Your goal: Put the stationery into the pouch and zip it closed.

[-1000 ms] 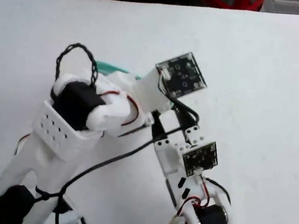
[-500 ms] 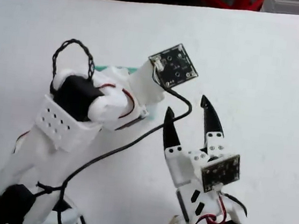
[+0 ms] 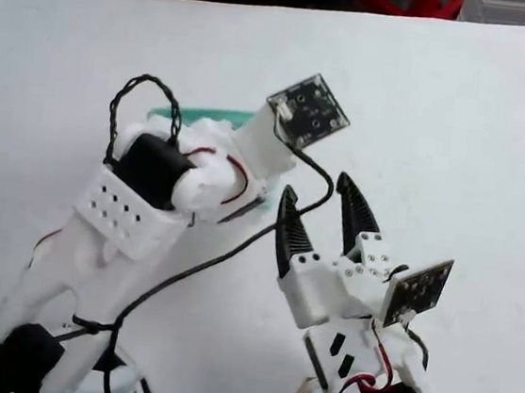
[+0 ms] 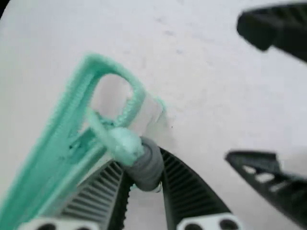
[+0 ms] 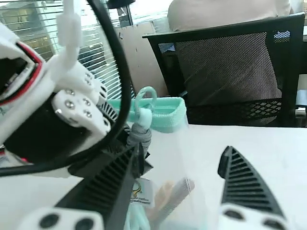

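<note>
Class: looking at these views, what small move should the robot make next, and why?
Probably draw the zip pull along the teal zip: the left claw is shut on it, stationery already lies inside the pouch, and the right claw stands open alongside.

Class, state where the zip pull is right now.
In the left wrist view, the grey zip pull sits clamped in the left gripper, at the green pouch's end.

light: bright | table [image 3: 500, 110]: glaring white | shadows: faint | window [image 5: 29, 24]: backlit
</note>
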Tool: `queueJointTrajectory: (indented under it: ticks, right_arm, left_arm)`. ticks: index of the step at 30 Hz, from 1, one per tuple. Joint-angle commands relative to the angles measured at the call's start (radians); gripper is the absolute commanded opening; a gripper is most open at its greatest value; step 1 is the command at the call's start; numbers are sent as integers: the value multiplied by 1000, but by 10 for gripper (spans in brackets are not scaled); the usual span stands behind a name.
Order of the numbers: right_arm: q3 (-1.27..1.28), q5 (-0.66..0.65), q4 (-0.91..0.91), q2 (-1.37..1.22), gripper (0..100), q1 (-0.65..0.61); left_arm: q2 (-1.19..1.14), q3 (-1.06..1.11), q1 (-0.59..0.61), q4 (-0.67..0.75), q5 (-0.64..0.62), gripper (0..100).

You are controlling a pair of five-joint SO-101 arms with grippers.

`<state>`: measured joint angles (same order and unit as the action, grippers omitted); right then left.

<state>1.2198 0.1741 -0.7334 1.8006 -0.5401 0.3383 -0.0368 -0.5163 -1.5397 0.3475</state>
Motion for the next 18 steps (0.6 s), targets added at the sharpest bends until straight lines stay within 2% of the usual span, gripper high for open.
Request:
queueJointTrajectory:
  ticks: [1,5,9,15,18]
  right_arm:
    - [-8,17,58,-8,244,21]
    - [-3,18,82,-10,241,91]
    - [40,20,88,-10,241,130]
    - [52,20,88,-7,241,122]
    - [51,20,87,-8,241,122]
  left_arm:
    - [7,5,-2,87,-66,23]
    - [36,87,-41,180,-75,23]
    - [203,249,-104,292,-68,23]
    - [519,580,-53,482,-68,23]
    - [654,786,-51,626,-69,23]
